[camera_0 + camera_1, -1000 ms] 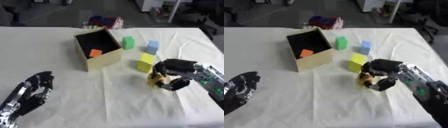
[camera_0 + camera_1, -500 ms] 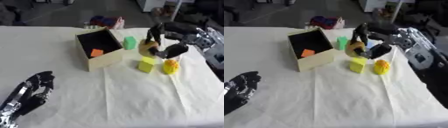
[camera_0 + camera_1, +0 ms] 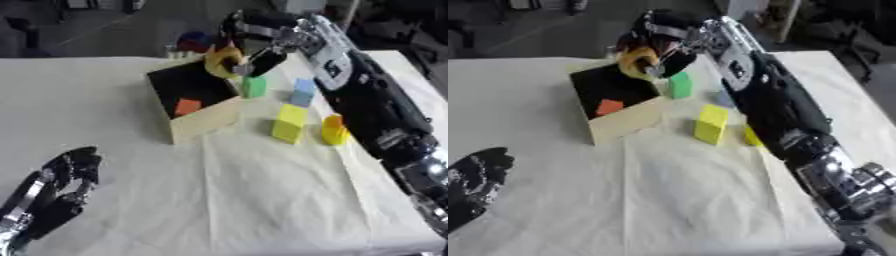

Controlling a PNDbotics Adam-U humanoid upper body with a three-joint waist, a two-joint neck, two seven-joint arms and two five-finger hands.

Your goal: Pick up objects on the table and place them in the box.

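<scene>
A rounded yellow-orange object (image 3: 222, 62) — its exact shape is hard to make out — is hanging above the far corner of the open tan cardboard box (image 3: 203, 120), which is sitting on the cloth-covered tabletop (image 3: 219, 200). The right hand (image 3: 255, 44) is curling its fingers around this object, the arm reaching in from the right. The left hand (image 3: 58, 192) is resting relaxed at the lower left corner — partly cut off
</scene>
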